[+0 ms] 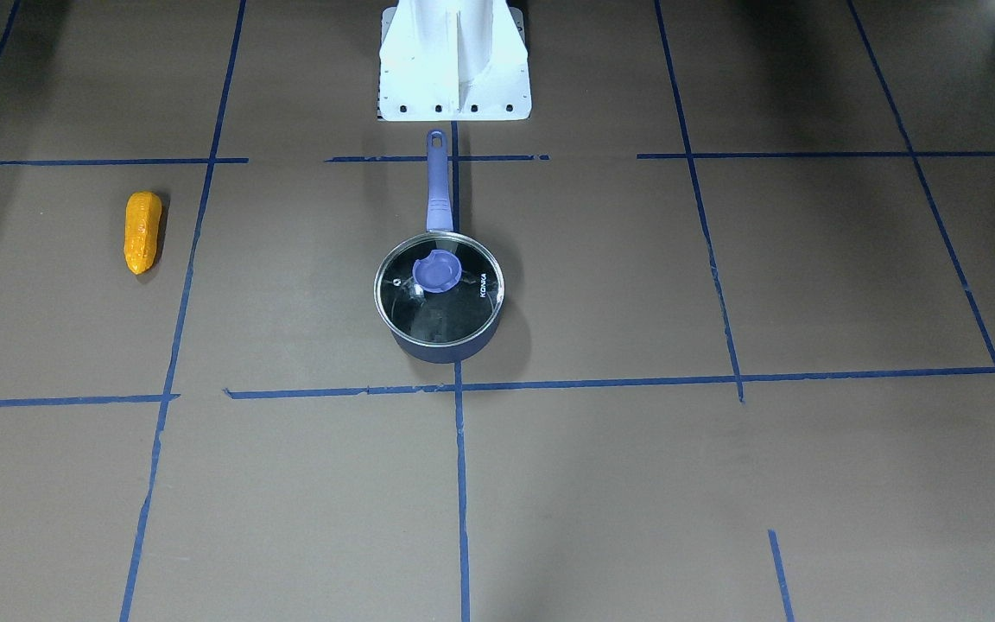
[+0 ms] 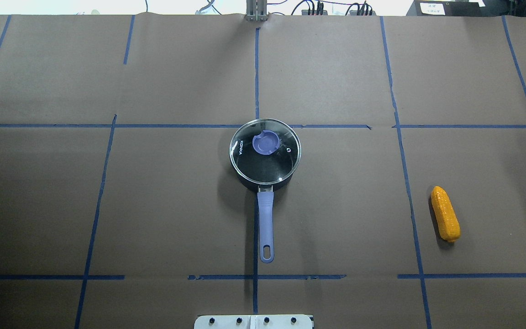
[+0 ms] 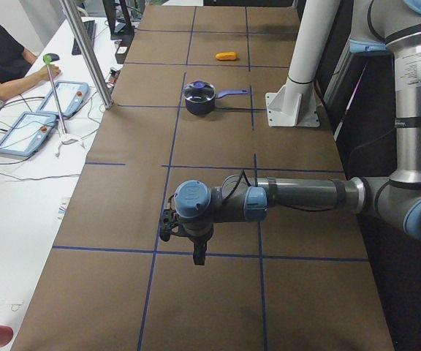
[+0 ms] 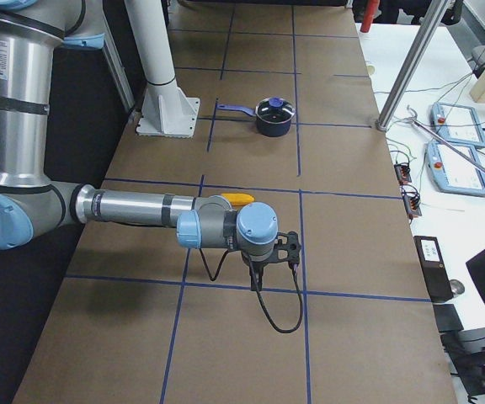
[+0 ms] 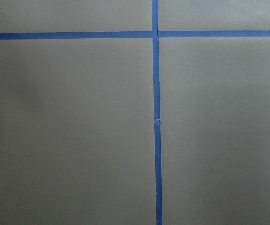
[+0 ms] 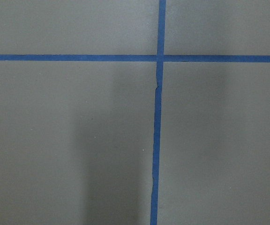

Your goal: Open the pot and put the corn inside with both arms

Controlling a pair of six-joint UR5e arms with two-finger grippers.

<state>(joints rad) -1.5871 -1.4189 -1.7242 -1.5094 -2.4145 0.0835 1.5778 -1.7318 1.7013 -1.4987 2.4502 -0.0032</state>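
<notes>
The pot (image 1: 444, 347) is small and dark navy, with its glass lid (image 1: 454, 307) on. Its long periwinkle handle (image 1: 438, 186) points to the white pedestal (image 1: 454, 65). The corn (image 1: 142, 231), orange-yellow and bumpy, lies well apart on the robot's right. The left gripper (image 3: 197, 254) and the right gripper (image 4: 258, 278) hang above the table (image 1: 722, 475); whether they are wide or narrow I cannot tell.

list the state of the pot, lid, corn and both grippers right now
pot: closed, upright on the table
lid: seated on the pot, knob up
corn: lying on its side on the table, apart from the pot
left gripper: far from the pot, open or shut cannot be told
right gripper: far from the pot, open or shut cannot be told
</notes>
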